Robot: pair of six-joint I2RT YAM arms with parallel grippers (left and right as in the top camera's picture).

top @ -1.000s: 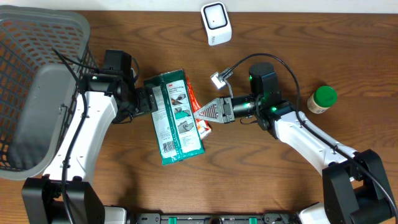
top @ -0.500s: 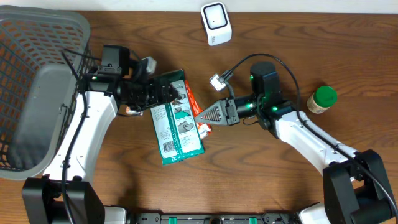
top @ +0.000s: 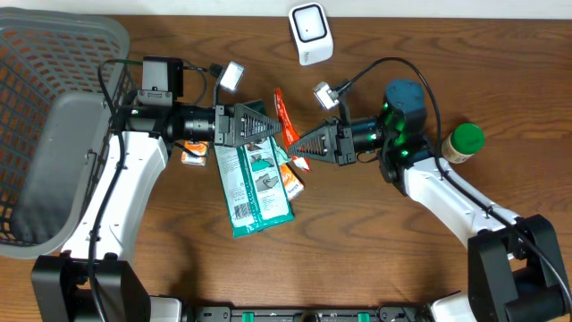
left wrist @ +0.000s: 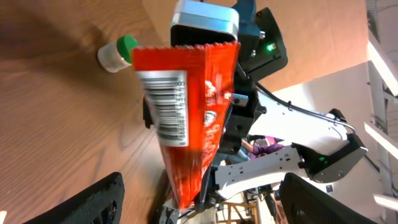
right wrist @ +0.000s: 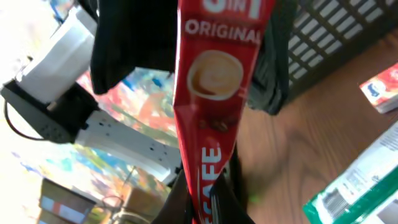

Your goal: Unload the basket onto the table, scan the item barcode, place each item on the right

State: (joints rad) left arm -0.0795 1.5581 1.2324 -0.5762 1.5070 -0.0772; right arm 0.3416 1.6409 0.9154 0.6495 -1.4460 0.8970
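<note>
Counting what is on or above the brown wooden table (top: 375, 250): one red foil coffee sachet (top: 282, 112), one white rounded box scanner (top: 310, 33) at the far edge, one grey plastic mesh basket (top: 54, 134) on the left, one small jar with a green lid (top: 463, 141) on the right, one flat green retail package (top: 255, 183) lying in the middle, and two small orange-and-white packets (top: 192, 154) (top: 293, 177) beside it. The right gripper (top: 298, 148) is clamped on the lower end of the sachet, holding it up above the green package, short of the scanner. The left gripper (top: 268, 125) faces it with jaws spread wide and nothing held; its fingers (left wrist: 93, 199) stand either side of the sachet, and I cannot tell whether they touch it. Only the left wrist view shows the barcode (left wrist: 165, 106) on the sachet's back; only the right wrist view shows its front, printed with a coffee cup.
</note>
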